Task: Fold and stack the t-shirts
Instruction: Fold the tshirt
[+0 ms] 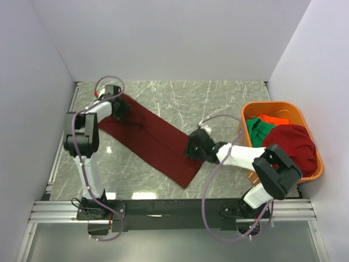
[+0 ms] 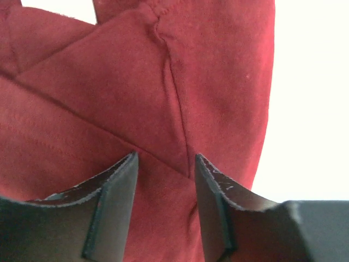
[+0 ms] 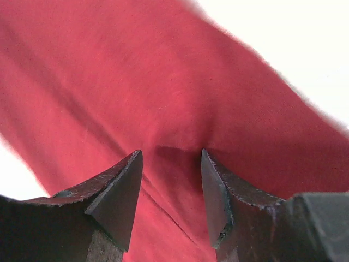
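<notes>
Counting from where I stand, I make it four t-shirts, one basket and two arms. One maroon t-shirt (image 1: 155,142) lies on the marble table (image 1: 229,103). It is folded lengthwise into a long narrow strip that runs on a slant from the far left down toward the near middle. The other three sit in the orange basket (image 1: 272,105) at the right edge. A green t-shirt (image 1: 255,131) and an orange-red t-shirt (image 1: 272,118) are tucked toward the far side. A dark red t-shirt (image 1: 292,144) is heaped nearer, bulging over the near rim.

The left gripper (image 1: 119,108) is down on the far end of the strip. Its wrist camera shows its two fingers (image 2: 114,207) parted, with maroon cloth filling the gap behind them. A stitched seam and a couple of folded edges cross just past the tips. The fingers stand well apart rather than pinched together, so I would call that one open.

The right gripper (image 1: 193,146) is at the strip's right-hand long edge, a bit short of the near end. Its two fingers (image 3: 117,191) are likewise spread, tips against the cloth, which puckers faintly in the space between them. That one looks open too. Pale tabletop shows on either side of the red there.
</notes>
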`<state>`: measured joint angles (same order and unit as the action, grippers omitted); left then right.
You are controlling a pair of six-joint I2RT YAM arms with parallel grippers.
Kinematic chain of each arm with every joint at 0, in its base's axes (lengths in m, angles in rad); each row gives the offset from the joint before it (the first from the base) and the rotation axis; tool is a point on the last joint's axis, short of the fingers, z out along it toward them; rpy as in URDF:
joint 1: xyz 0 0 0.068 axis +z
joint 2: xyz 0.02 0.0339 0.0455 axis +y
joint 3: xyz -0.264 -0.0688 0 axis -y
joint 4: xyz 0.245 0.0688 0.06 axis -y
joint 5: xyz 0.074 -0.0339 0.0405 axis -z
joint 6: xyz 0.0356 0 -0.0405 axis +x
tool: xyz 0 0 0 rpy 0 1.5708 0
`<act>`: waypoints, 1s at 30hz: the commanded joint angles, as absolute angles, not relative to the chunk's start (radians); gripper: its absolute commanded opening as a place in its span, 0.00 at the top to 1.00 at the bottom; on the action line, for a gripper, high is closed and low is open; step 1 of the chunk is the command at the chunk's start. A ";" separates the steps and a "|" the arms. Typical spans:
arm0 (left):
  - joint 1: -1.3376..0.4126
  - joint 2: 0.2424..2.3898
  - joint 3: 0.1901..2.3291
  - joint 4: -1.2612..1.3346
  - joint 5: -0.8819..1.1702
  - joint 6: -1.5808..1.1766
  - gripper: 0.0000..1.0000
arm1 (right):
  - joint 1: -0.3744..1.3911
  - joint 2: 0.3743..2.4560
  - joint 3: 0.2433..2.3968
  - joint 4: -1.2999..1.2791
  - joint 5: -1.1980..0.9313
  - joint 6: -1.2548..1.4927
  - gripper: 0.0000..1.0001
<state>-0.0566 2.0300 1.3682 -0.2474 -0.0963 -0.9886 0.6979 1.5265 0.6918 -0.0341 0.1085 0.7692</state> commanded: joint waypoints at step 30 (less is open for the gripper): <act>-0.126 1.838 1.484 -0.167 0.255 -0.919 0.51 | 0.565 1.835 1.371 -0.038 -0.231 0.658 0.47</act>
<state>-0.1055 2.0167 1.6024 -0.1452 0.3607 -0.8249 0.5995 1.6905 1.2388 -0.1295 -0.1284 0.6895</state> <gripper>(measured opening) 0.513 0.531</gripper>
